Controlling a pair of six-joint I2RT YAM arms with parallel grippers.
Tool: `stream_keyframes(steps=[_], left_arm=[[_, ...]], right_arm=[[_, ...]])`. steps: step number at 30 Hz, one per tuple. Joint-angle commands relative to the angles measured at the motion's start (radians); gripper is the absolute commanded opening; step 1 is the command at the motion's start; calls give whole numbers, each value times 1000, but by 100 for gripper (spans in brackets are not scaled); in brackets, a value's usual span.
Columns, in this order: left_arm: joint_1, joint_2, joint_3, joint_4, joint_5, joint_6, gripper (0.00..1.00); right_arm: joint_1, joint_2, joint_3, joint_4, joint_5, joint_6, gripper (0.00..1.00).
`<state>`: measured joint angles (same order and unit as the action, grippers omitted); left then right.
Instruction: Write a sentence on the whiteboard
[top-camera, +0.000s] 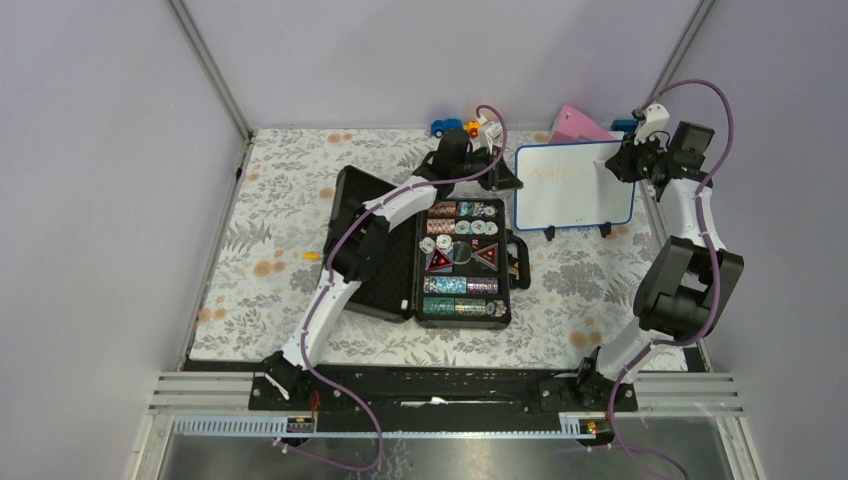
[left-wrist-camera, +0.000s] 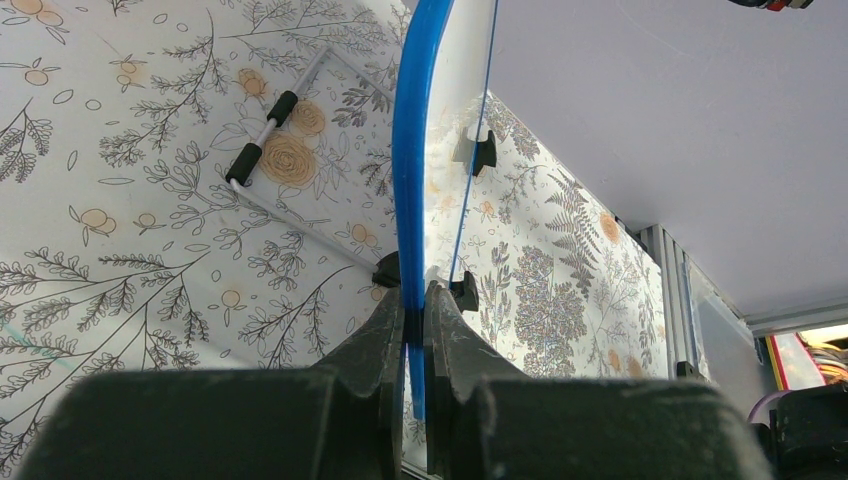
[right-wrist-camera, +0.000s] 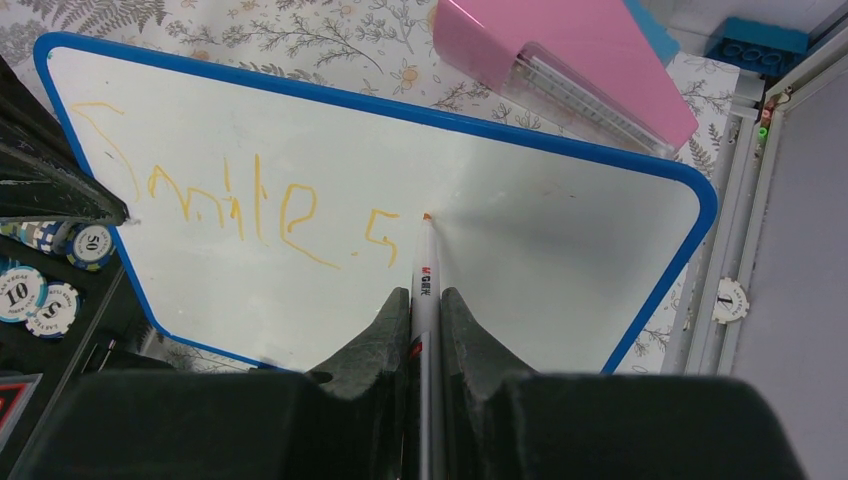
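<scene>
Right tool (right-wrist-camera: 425, 300): closed on a white marker (right-wrist-camera: 424, 265), barrel clamped between both fingers and pointing up the wrist view, orange tip touching the whiteboard (right-wrist-camera: 540, 250) near the middle of its face. The sentence (right-wrist-camera: 250, 210) sits left of the tip: pale yellow-orange strokes, roughly "Smile", plus one more character just beside the tip. Right arm in the top view: base at lower right, elbow folded back on itself, forearm rising to the upper right, wrist turned left toward the board's right edge. Left tool (left-wrist-camera: 415, 310): closed on the board's blue frame, one finger on each side of the edge. Left arm runs from lower left diagonally up across an open black case (top-camera: 462, 262) to the board's left edge. The board stands on its two black feet in the upper right of the top view, on the floral surface (top-camera: 270, 220). A pink wedge (top-camera: 578, 125) lies just behind it. Poker chips (top-camera: 462, 210) fill the case, just left of the board.
</scene>
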<state>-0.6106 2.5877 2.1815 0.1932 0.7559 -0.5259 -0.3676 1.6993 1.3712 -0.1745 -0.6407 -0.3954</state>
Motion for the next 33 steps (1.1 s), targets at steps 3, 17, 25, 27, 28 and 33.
stream_keyframes(steps=[3, 17, 25, 27, 28, 33], left_arm=[[-5, 17, 7, 14, -24, 23, 0], [-5, 15, 8, 10, -32, 23, 0], [-5, 16, 7, 11, -30, 23, 0], [-4, 15, 8, 11, -30, 23, 0], [-4, 14, 8, 12, -30, 23, 0], [-5, 14, 9, 14, -30, 20, 0]], right_arm=[[1, -5, -14, 30, 8, -19, 0], [1, -93, -149, 34, 20, -57, 0], [-9, -111, -103, 34, 5, -26, 0], [-10, -117, -92, 39, 2, -20, 0], [-10, -116, -87, 39, -2, -17, 0], [-10, -94, -64, 39, 2, -13, 0]])
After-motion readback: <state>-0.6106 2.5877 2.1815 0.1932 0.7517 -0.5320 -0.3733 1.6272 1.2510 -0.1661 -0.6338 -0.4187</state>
